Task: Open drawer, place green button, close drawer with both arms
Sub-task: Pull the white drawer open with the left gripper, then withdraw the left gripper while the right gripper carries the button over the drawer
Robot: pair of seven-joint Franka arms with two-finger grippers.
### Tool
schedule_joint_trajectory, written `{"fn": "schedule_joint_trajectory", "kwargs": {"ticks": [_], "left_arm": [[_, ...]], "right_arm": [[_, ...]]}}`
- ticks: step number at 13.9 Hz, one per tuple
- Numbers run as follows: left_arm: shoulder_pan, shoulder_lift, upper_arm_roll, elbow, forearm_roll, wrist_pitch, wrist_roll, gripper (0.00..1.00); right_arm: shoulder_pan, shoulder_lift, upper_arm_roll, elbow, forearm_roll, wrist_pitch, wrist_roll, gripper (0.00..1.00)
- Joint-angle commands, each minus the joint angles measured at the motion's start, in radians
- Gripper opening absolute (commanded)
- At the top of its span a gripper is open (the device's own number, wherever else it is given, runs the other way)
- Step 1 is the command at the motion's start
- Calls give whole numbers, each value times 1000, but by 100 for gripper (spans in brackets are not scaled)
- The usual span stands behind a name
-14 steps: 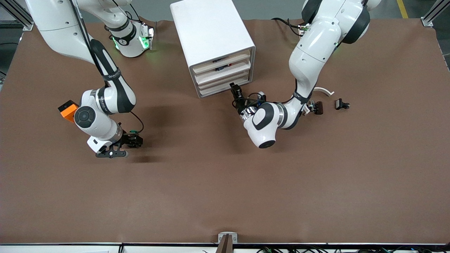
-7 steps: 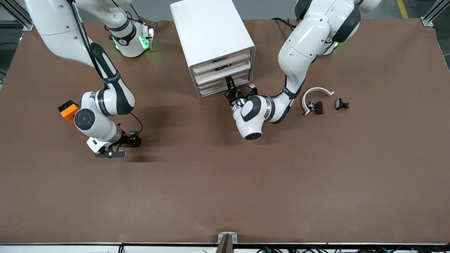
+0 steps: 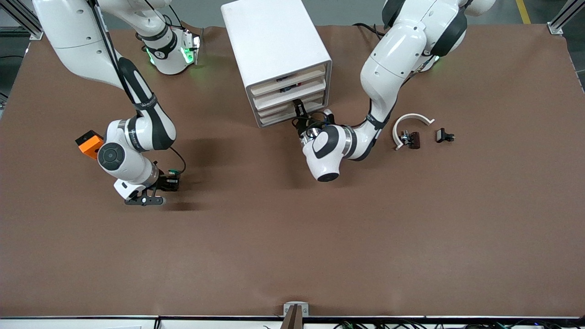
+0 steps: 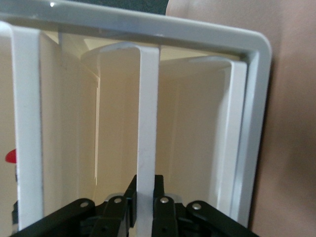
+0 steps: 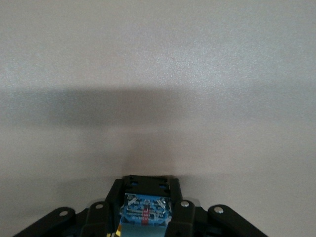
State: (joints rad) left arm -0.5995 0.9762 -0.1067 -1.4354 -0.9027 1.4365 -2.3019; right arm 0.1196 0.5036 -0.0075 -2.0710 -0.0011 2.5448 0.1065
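Even overhead light, soft shadows under arms; left wrist view blurred close-up; right wrist view washed-out.

A plain brown table [image 3: 283, 237] carries my white cabinet [image 3: 274, 43], its four drawer fronts pale cream, the drawer [image 3: 299, 106] among them. My black fingers [image 5: 178, 205] pinch the button [image 5: 146, 211], blue-bodied in the right wrist view (green-capped from the front). An orange block [image 3: 88, 142] sits beside my white-and-black right arm [image 3: 132, 137]. A white curved strip [image 3: 411, 119] adjoins a brown-black part [image 3: 413, 139].
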Motion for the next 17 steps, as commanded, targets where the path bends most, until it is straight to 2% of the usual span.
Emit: {"fn": "schedule_joint_trajectory", "kwargs": {"ticks": [1, 2, 4, 6, 7, 10, 11, 12, 13, 14, 15, 17], "left_arm": [[68, 21, 12, 58, -8, 8, 16, 0], [76, 24, 13, 84, -5, 21, 24, 0], [81, 22, 79, 104, -4, 35, 62, 0], [86, 19, 104, 131, -4, 41, 96, 0], [86, 19, 120, 150, -4, 41, 96, 0], [90, 18, 137, 156, -4, 59, 119, 0], [102, 16, 137, 156, -7, 64, 133, 6], [110, 13, 136, 156, -8, 64, 147, 27], [112, 12, 134, 156, -9, 64, 153, 51], [115, 10, 134, 158, -9, 64, 154, 91], [115, 9, 134, 158, -9, 64, 153, 100], [119, -7, 154, 171, -4, 62, 154, 100]], "right_arm": [[-1, 3, 6, 8, -7, -1, 12, 20], [-1, 1, 6, 11, -7, -1, 12, 17], [-4, -11, 8, 14, -5, -6, 18, 17], [15, -45, 8, 15, -5, -11, 63, 17], [40, -69, 8, 17, -5, -46, 115, 17], [122, -146, 12, 72, -5, -277, 357, 17], [158, -166, 12, 104, -5, -358, 440, 17], [187, -180, 12, 135, -5, -427, 508, 17], [218, -188, 14, 169, -4, -498, 580, 17], [251, -192, 14, 204, -3, -561, 658, 17], [294, -194, 15, 239, -2, -615, 738, 17], [377, -194, 14, 293, 1, -682, 893, 17]]}}
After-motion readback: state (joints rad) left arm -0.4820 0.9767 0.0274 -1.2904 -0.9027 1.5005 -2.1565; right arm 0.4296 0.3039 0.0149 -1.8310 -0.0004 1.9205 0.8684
